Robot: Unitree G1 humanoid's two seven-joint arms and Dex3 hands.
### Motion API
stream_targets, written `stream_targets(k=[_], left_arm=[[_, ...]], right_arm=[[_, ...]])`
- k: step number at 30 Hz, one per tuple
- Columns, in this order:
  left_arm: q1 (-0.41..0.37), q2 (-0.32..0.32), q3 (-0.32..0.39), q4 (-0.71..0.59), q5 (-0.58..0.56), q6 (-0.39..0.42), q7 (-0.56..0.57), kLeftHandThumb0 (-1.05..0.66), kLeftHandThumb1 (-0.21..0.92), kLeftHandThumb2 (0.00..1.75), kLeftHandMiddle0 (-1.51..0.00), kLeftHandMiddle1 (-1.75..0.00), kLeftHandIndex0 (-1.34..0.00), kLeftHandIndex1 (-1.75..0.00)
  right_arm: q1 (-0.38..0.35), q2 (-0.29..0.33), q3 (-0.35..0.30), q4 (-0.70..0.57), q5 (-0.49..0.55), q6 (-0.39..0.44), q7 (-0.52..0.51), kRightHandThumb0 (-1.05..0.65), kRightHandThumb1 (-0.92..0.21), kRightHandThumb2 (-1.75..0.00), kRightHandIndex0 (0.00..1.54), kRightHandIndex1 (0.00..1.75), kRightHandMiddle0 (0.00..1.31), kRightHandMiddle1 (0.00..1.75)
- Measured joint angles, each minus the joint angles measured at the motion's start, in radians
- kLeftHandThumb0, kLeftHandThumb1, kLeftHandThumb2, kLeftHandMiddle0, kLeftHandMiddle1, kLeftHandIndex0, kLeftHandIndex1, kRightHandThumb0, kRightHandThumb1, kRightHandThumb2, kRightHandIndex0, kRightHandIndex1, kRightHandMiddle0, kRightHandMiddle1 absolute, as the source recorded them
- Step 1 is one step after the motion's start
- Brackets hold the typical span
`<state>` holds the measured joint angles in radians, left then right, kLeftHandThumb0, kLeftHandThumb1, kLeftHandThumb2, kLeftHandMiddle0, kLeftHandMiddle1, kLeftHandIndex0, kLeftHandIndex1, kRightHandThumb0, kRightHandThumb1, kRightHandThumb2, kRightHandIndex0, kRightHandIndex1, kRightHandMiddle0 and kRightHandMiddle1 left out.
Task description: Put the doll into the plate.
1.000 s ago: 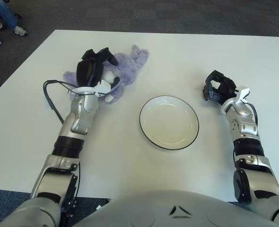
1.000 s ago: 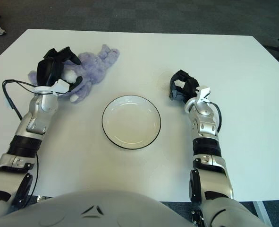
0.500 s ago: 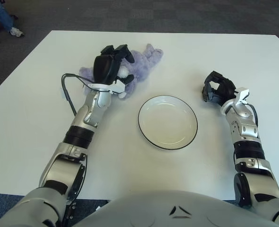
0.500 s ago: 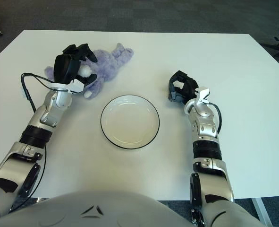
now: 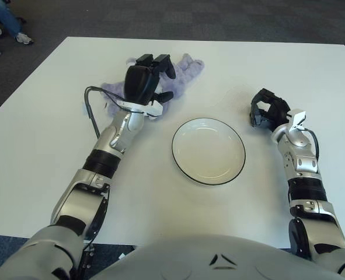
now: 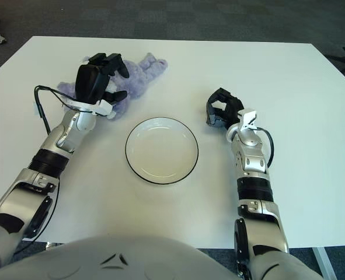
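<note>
Left eye view first. The plate [image 5: 208, 150] sits empty on the white worktop [image 5: 38, 146], pretty much dead centre in front of the robot. The doll [image 5: 178, 71], a purple plush thing, is up and to the left of the plate, well clear of the rim. The left hand [image 5: 146, 80] is right over the doll's middle, with its dark fingers [image 5: 166, 64] apart above the plush, so it doesn't look clamped on the doll. The doll looks to be just lying on the worktop. A black cable [image 5: 91, 108] loops off the left forearm, left of the plate. The right hand [image 5: 265, 109] is off to the right of the plate, a bit further back than its rim, fingers curled in with nothing in them.

Right eye view, same scene nudged sideways. The plate [image 6: 161, 150] has its thin dark edge and nothing inside. The doll [image 6: 143, 68] pokes out up-left of the plate, one end showing past the left hand [image 6: 99, 79], the other end peeking out on the hand's far side. No grip here either: fingers apart above the plush. The right hand [image 6: 220, 109] shows just right of the plate, closed up and empty, and not touching the plate.
</note>
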<state>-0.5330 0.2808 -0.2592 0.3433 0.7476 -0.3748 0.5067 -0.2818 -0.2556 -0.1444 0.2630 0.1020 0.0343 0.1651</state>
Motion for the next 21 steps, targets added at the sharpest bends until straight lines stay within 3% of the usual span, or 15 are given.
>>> stream_targets(k=[5,12,16,18,21], left_arm=[[-0.015,-0.011,-0.01,0.015,0.006,-0.012,0.009,-0.01,0.06,1.55,-0.72,-1.68,-0.72,-1.66],[-0.016,-0.028,-0.02,0.017,0.003,-0.03,0.009,-0.01,0.07,1.54,-0.71,-1.69,-0.71,-1.66],[-0.016,-0.031,-0.022,0.022,0.001,-0.04,0.007,-0.01,0.07,1.54,-0.71,-1.69,-0.71,-1.66],[-0.016,-0.031,-0.022,0.025,-0.006,-0.044,0.001,-0.01,0.07,1.54,-0.71,-1.69,-0.71,-1.66],[-0.017,-0.033,-0.022,0.031,-0.029,-0.051,-0.019,-0.01,0.08,1.54,-0.7,-1.69,-0.7,-1.67]], right_arm=[[0.009,-0.001,0.02,-0.004,-0.056,-0.08,-0.021,-0.43,-0.49,-1.09,1.04,1.75,0.47,1.74],[0.016,-0.039,0.059,-0.043,-0.193,-0.187,-0.063,-0.39,-0.69,-0.75,1.02,1.75,0.4,1.65],[0.015,-0.073,0.086,-0.055,-0.284,-0.227,-0.094,-0.51,-0.42,-0.91,0.73,1.75,0.08,1.46],[0.014,-0.084,0.099,-0.07,-0.317,-0.227,-0.1,-0.54,-0.36,-0.94,0.73,1.75,0.04,1.36],[0.011,-0.095,0.116,-0.101,-0.359,-0.227,-0.101,-0.58,-0.32,-0.93,0.91,1.75,0.01,1.26]])
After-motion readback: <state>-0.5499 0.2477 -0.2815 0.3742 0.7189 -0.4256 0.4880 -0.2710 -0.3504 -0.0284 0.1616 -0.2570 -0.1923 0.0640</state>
